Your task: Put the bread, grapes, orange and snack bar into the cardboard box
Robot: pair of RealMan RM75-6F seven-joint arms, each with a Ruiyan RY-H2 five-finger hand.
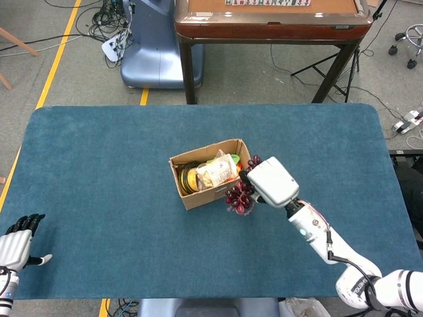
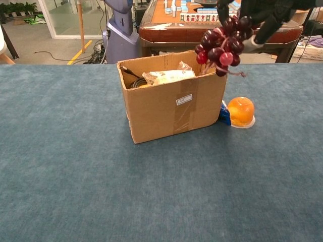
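My right hand [image 1: 271, 180] grips a bunch of dark red grapes [image 1: 238, 195] and holds it in the air. In the chest view the grapes [image 2: 220, 48] hang just above the right corner of the open cardboard box [image 2: 171, 108], with the right hand [image 2: 257, 12] cut off by the top edge. A bagged bread [image 2: 169, 76] lies in the box [image 1: 208, 193]. The orange [image 2: 241, 111] sits on the table right of the box, and a blue snack bar wrapper [image 2: 223, 113] shows between them. My left hand [image 1: 16, 246] rests empty at the near left corner, fingers apart.
A yellow round item [image 1: 190, 178] and other things fill the box's left side. Beyond the blue table's far edge [image 1: 198, 107] stand a wooden mahjong table [image 1: 271, 16] and a blue machine base [image 1: 149, 49].
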